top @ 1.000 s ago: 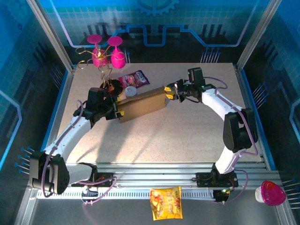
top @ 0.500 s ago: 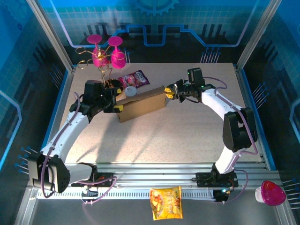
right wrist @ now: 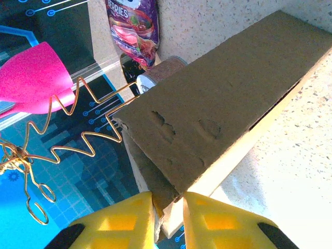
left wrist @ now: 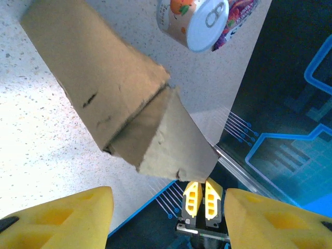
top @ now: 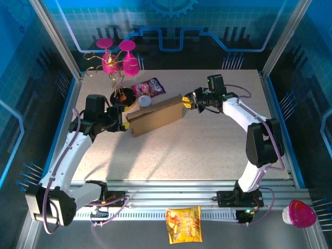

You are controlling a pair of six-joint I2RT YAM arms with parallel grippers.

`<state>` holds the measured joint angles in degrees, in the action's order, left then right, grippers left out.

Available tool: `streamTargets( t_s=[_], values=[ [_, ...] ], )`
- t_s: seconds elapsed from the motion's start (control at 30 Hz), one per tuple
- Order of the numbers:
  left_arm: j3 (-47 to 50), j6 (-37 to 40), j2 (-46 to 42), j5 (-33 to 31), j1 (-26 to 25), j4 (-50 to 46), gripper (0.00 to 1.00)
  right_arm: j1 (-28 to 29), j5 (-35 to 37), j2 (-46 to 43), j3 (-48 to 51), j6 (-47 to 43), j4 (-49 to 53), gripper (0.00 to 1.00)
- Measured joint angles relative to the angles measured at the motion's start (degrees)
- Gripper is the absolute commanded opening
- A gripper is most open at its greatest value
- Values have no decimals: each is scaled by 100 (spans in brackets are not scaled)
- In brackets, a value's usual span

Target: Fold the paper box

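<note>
One paper box point(top: 155, 115) lies slantwise mid-table between the arms. It looks light, stiff across its panels but easily creased, so it is best taken by an end flap or edge. The right gripper point(top: 187, 102) pinches narrowly on its right-hand end flap. The left gripper point(top: 124, 121) gapes wide just off the other end, holding nothing. Behind stand two pink goblets point(top: 129, 62), one purple pouch point(top: 149, 86) and one can point(top: 144, 101).

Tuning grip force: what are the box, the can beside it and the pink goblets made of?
The box looks like matte brown cardboard, probably corrugated: dented face, rough cut edges. The can: likely metal, pale lid with ring pull, printed label. The goblets: glossy pink, plastic or glass, can't tell.
</note>
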<state>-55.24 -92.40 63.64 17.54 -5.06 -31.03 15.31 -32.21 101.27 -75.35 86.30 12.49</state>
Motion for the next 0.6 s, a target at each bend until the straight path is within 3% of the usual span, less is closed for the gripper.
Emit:
streamTargets(
  t_s=[0.33, 0.6],
  values=[
    [291, 101, 199, 170, 35, 302, 37, 0, 9, 0, -2, 0, 2, 20],
    [597, 111, 199, 210, 35, 417, 33, 2, 9, 0, -2, 2, 11, 17]
  ],
)
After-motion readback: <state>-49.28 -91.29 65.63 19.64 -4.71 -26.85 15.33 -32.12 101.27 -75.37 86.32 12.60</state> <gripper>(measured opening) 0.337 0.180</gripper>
